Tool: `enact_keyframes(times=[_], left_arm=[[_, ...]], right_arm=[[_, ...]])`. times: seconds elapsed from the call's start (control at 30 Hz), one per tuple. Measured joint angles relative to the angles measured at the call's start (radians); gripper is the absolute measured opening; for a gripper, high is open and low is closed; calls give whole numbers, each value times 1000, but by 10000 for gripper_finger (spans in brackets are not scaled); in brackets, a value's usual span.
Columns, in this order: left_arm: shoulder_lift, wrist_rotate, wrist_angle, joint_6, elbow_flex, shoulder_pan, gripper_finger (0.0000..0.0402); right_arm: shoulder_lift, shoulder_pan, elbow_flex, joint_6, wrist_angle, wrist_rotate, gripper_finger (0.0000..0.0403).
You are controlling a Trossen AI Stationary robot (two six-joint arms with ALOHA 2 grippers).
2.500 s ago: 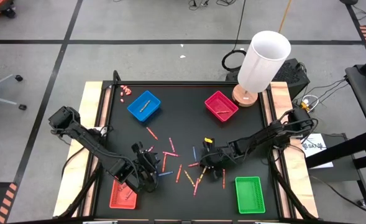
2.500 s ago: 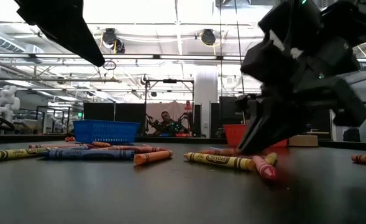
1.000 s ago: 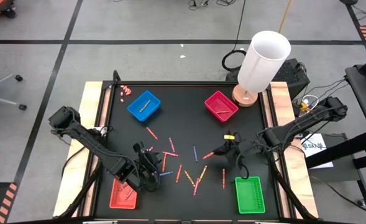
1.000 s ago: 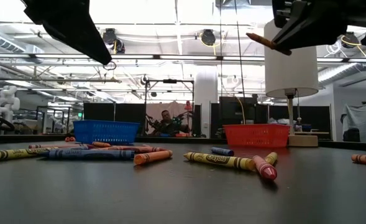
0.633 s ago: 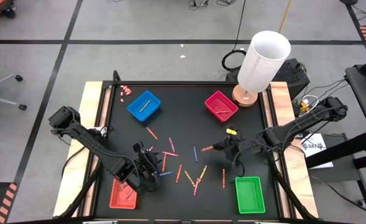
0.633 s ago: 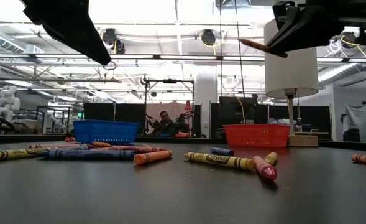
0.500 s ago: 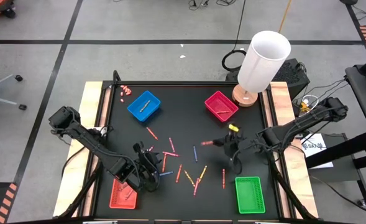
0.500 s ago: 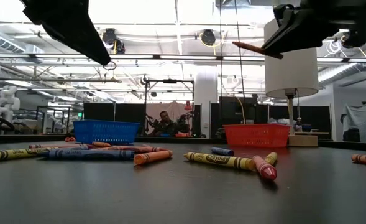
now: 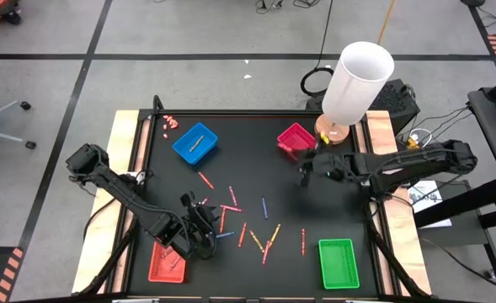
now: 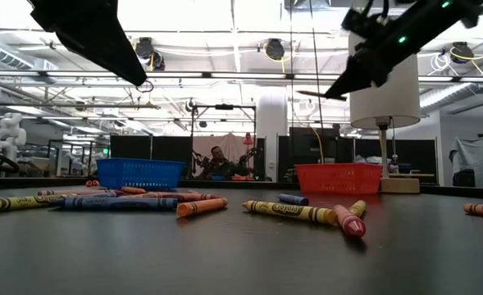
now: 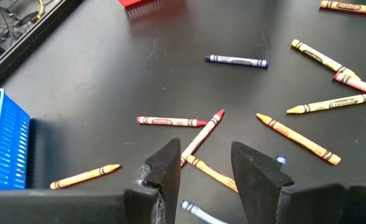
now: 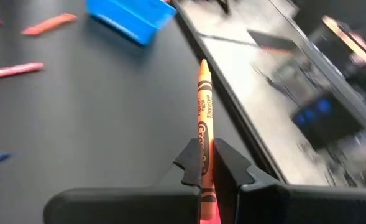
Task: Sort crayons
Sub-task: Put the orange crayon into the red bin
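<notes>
Gripping 1 orange crayon, the right gripper is clenched on it and held in the air just beside the magenta tray, on that tray's table-centre side. The right wrist view shows the crayon pinched between the 2 fingers at its lower end, with most of its length and the tip sticking out forward past the fingertips. In the low view the same crayon juts out of the gripper roughly level, well above the table top.

Left gripper hovers near the red tray, at the front-left of the black table. Its fingers stand apart with nothing between them. A red crayon and a yellow one lie on the table just beyond the fingertips, not touched.

Loose crayons lie scattered over the middle of the table, between the 2 arms: red, pink, orange, yellow, blue. At least 1 more sits in the blue tray. Green tray is at the front-right, apart from the loose group. The white lamp stands at the far-right corner, just behind the magenta tray.
</notes>
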Motion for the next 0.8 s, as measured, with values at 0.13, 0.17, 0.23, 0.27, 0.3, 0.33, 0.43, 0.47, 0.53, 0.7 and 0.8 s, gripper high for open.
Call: enact_keyframes(times=[0.13, 0.17, 0.23, 0.27, 0.3, 0.33, 0.43, 0.47, 0.53, 0.7, 0.8], left_arm=[[0, 0, 0, 5, 0, 0, 141], [0, 0, 0, 5, 0, 0, 141], [0, 0, 0, 5, 0, 0, 141], [0, 0, 0, 5, 0, 0, 141], [0, 0, 0, 5, 0, 0, 141], [0, 0, 0, 5, 0, 0, 141], [0, 0, 1, 0, 0, 0, 141], [0, 0, 2, -1, 0, 0, 141], [0, 0, 4, -2, 0, 0, 141], [0, 0, 3, -1, 0, 0, 141], [0, 0, 4, 1, 0, 0, 141]], right_arm=[[0, -122, 0, 1, -1, -67, 0], [0, -149, 0, 1, -1, -71, 0], [0, -200, 0, 7, -9, -83, 0], [0, -226, 0, 20, -13, -102, 0], [0, -252, 0, 39, -19, -127, 0], [0, -276, 0, 64, -29, -155, 0], [18, -331, 1, 129, -49, -202, 0], [27, -344, 1, 145, -60, -202, 0], [55, -366, 1, 161, -65, -201, 0], [155, -409, 1, 187, -66, -201, 1], [214, -433, 1, 212, -67, -202, 7]])
